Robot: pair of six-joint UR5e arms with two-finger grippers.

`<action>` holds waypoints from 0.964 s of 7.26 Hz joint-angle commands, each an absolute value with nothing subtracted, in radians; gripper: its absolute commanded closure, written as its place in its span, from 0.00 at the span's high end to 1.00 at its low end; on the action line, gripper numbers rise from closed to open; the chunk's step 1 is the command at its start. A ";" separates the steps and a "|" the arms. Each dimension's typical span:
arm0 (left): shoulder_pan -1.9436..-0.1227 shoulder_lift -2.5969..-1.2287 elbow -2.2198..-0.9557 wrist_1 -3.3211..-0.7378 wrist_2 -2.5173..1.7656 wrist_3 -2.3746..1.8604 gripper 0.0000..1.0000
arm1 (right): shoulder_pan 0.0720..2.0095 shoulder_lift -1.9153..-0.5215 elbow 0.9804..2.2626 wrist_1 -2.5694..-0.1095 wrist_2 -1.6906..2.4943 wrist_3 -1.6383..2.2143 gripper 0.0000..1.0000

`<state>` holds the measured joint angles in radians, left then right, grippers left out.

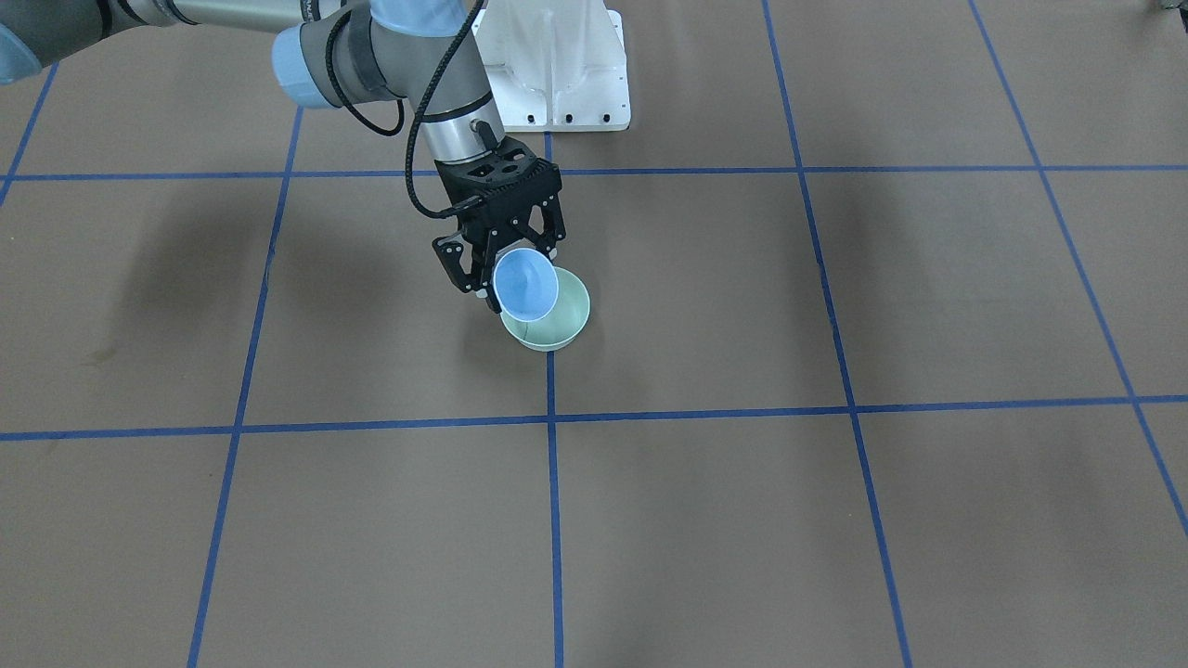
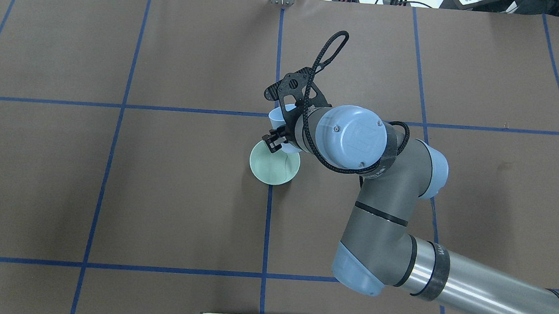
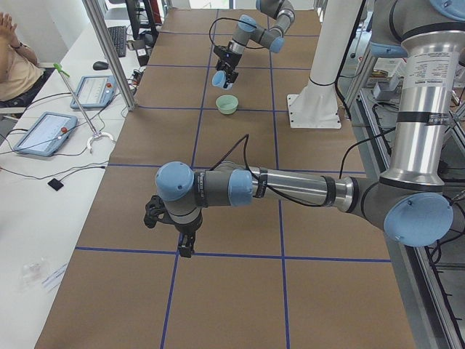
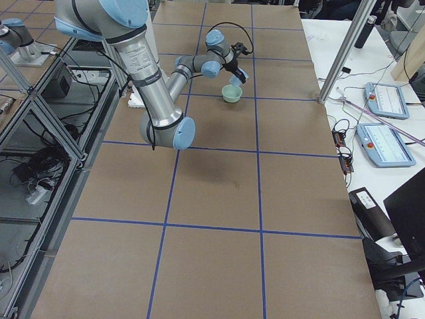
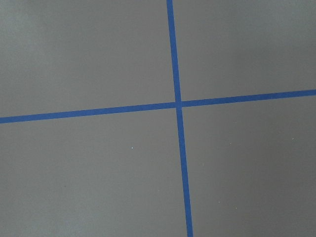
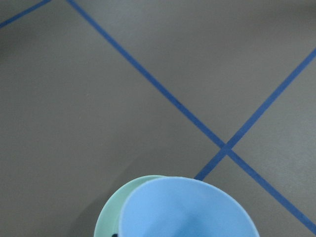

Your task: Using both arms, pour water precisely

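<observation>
My right gripper [image 1: 515,278] is shut on a light blue cup [image 1: 525,285], tipped on its side with its mouth over a pale green bowl [image 1: 561,325] on the brown table. From overhead, the cup [image 2: 278,118] sits at the far rim of the bowl [image 2: 274,164], half hidden by the wrist. The right wrist view shows the cup's rim [image 6: 190,210] overlapping the bowl [image 6: 111,217]. No water can be made out. My left gripper [image 3: 185,246] hangs low over bare table far from the bowl; I cannot tell whether it is open or shut.
The white pedestal base [image 1: 557,74] stands just behind the bowl. Blue tape lines [image 5: 177,104] grid the table. A side bench with tablets [image 3: 43,131] and a seated person's arm [image 3: 14,58] runs along the far edge.
</observation>
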<state>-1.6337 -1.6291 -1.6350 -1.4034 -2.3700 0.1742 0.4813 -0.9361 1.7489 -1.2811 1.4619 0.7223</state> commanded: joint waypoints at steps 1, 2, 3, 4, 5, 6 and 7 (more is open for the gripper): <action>-1.634 -1.629 -1.641 -1.404 -2.370 0.175 1.00 | 0.479 -0.956 1.755 -1.276 1.289 0.874 0.00; -1.634 -1.629 -1.649 -1.404 -2.370 0.175 1.00 | 0.459 -0.957 1.755 -1.278 1.178 0.946 0.00; -1.634 -1.629 -1.651 -1.404 -2.370 0.175 1.00 | 0.451 -0.980 1.756 -1.279 1.098 1.013 0.00; -1.634 -1.631 -1.651 -1.404 -2.370 0.175 1.00 | 0.451 -1.027 1.778 -1.278 1.051 1.070 0.00; -1.634 -1.632 -1.651 -1.405 -2.370 0.175 1.00 | 0.457 -1.072 1.795 -1.276 1.020 1.083 0.00; -1.634 -1.631 -1.649 -1.423 -2.370 0.173 1.00 | 0.459 -1.115 1.801 -1.276 0.967 1.220 0.00; -1.634 -1.631 -1.651 -1.424 -2.370 0.172 1.00 | 0.468 -1.143 1.798 -1.276 0.956 1.297 0.00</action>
<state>-1.6337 -1.6309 -1.6499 -1.4170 -2.3700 0.1735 0.4599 -1.0991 1.7950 -1.2766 0.9900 1.1864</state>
